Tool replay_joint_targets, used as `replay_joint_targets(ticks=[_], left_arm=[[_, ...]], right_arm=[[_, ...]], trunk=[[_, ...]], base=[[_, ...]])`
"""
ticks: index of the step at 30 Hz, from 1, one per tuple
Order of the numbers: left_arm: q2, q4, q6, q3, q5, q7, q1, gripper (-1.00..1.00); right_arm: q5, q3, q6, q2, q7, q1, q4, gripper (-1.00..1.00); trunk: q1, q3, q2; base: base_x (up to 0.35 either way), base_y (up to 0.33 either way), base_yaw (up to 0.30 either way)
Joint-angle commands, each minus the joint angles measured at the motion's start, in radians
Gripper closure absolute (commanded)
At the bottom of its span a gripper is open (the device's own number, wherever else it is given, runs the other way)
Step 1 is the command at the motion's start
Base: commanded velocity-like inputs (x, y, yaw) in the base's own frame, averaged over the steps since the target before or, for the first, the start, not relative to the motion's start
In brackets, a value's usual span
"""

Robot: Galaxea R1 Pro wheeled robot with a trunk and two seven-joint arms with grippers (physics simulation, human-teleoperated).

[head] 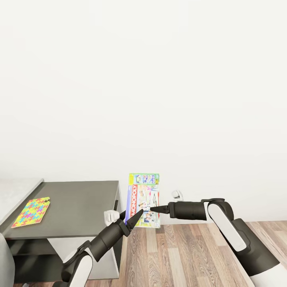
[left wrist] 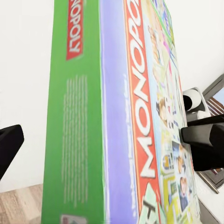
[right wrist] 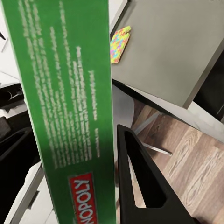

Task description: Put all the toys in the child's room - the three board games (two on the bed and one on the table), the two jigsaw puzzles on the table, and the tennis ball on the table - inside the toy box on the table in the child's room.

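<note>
Board game (head: 144, 199): lower corner hidden behind both end effector tips; box ends cropped in both wrist views (side small print blurred). Jigsaw puzzle (head: 31, 212): piece outlines too small to resolve. Tabletop (head: 79, 207): left end cut off.

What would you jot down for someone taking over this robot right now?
Left gripper: open around the edge of the Monopoly board game, not gripping it. Right gripper: presses its fingers on that game, held upright in the air beside the table.
One jigsaw puzzle lies flat on the table.
Done: that game is lifted.
Left: carry it to the toy box and drop it in, then the puzzle. The other toys still need finding.
</note>
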Motion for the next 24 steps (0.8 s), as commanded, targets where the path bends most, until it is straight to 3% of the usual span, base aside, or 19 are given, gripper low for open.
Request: replay_joint_targets(ticks=[1, 9, 11, 14, 15, 21, 22, 24], left_arm=[[0.000, 0.000, 0.010, 0.001, 0.011, -0.001, -0.001, -1.00], [0.004, -0.001, 0.014, 0.013, 0.011, -0.003, 0.008, -1.00], [0.011, -0.002, 0.017, 0.041, 0.023, -0.003, 0.018, -1.00], [0.023, -0.004, 0.022, 0.105, 0.071, -0.003, 0.037, -1.00], [0.023, -0.004, 0.022, 0.105, 0.071, -0.003, 0.037, -1.00], [0.045, -0.004, 0.048, 0.214, 0.182, -0.004, 0.081, -1.00], [0.045, -0.004, 0.048, 0.214, 0.182, -0.004, 0.081, -1.00], [0.060, -0.004, 0.061, 0.254, 0.213, -0.004, 0.097, -1.00]], right_arm=[[0.005, 0.000, 0.002, -0.001, 0.012, -0.001, 0.000, 1.00], [0.005, -0.007, 0.002, -0.001, 0.011, -0.002, 0.006, 1.00], [0.005, -0.010, 0.002, -0.006, 0.011, -0.004, 0.015, 1.00], [0.004, -0.032, 0.002, -0.015, 0.011, -0.005, 0.030, 1.00], [0.004, -0.032, 0.002, -0.015, 0.011, -0.005, 0.030, 1.00], [0.010, -0.108, 0.002, -0.022, 0.012, -0.003, 0.040, 1.00], [0.010, -0.108, 0.002, -0.022, 0.012, -0.003, 0.040, 1.00], [0.011, -0.134, 0.002, -0.026, 0.012, -0.002, 0.042, 1.00]], trunk=[[0.000, -0.002, -0.001], [0.000, -0.002, -0.001], [0.000, -0.002, -0.001], [0.000, -0.002, -0.001], [0.000, -0.002, -0.001], [0.000, -0.002, -0.001], [0.000, -0.002, -0.001], [0.000, -0.002, -0.001]], base=[[0.000, 0.000, 0.000], [0.000, 0.000, 0.000], [0.000, 0.000, 0.000], [0.000, 0.000, 0.000], [0.000, 0.000, 0.000], [0.000, 0.000, 0.000], [0.000, 0.000, 0.000], [0.000, 0.000, 0.000]])
